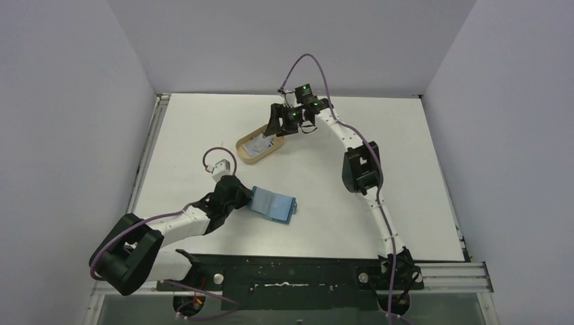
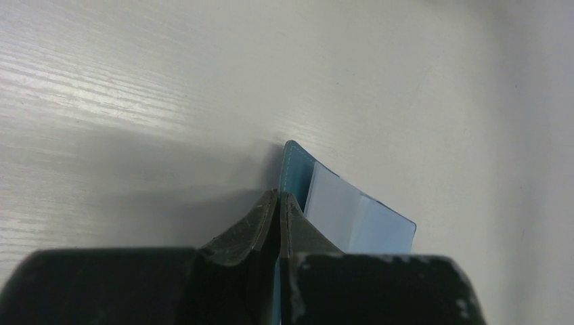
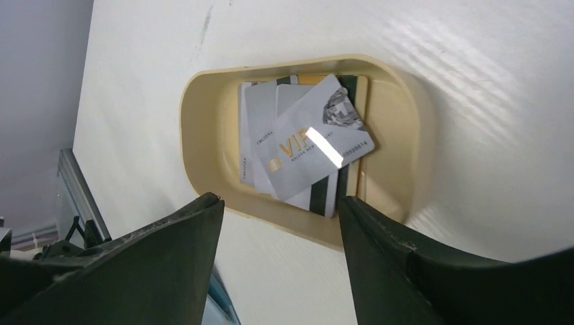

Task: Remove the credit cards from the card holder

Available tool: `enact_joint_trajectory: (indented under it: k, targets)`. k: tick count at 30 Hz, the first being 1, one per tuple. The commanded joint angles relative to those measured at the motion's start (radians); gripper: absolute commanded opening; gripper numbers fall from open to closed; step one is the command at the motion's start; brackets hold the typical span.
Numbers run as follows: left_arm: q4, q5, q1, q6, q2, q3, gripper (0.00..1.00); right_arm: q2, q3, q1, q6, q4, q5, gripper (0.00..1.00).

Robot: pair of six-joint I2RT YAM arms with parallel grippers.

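Now, left gripper (image 2: 279, 196) clamped on card holder (image 1: 274, 205), right gripper (image 3: 279, 201) spread above credit cards (image 3: 304, 145)

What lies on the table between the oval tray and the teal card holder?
Nothing: the top view shows only bare table between the tray and the card holder.

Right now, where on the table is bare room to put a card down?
Bare table lies right of the right arm, and between the card holder and that arm. Crowded: the tray, stacked with credit cards, below the right fingers.
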Motion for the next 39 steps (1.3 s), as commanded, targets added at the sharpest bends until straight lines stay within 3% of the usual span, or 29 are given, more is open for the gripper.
enact_joint_trajectory:
  k: [1,4,7,12,17,21,27,39]
  targets:
    - [-0.016,-0.056,-0.028,-0.007,-0.04,0.021,0.0,-0.232,-0.012,-0.087,0.023,0.085,0.074,0.66]
    - [-0.029,-0.086,-0.071,-0.006,-0.042,0.053,0.0,-0.338,-0.055,-0.106,0.03,0.101,0.105,0.68]
    - [-0.056,-0.136,-0.112,0.006,-0.04,0.107,0.0,-0.491,-0.212,-0.091,-0.001,0.109,0.146,0.68]
    - [-0.068,-0.202,-0.14,-0.004,-0.035,0.139,0.0,-0.8,-0.742,0.028,0.01,0.228,0.24,0.68]
    - [-0.177,-0.304,-0.218,0.084,-0.093,0.234,0.0,-1.007,-1.193,0.161,0.171,0.45,0.318,0.69]
    - [-0.284,-0.392,-0.291,0.168,-0.116,0.308,0.0,-1.102,-1.435,0.199,0.284,0.594,0.354,0.69]
    - [-0.366,-0.465,-0.356,0.163,-0.11,0.314,0.0,-1.151,-1.545,0.279,0.305,0.612,0.418,0.7]
    - [-0.366,-0.476,-0.364,0.04,-0.124,0.17,0.0,-1.068,-1.554,0.375,0.333,0.673,0.445,0.69]
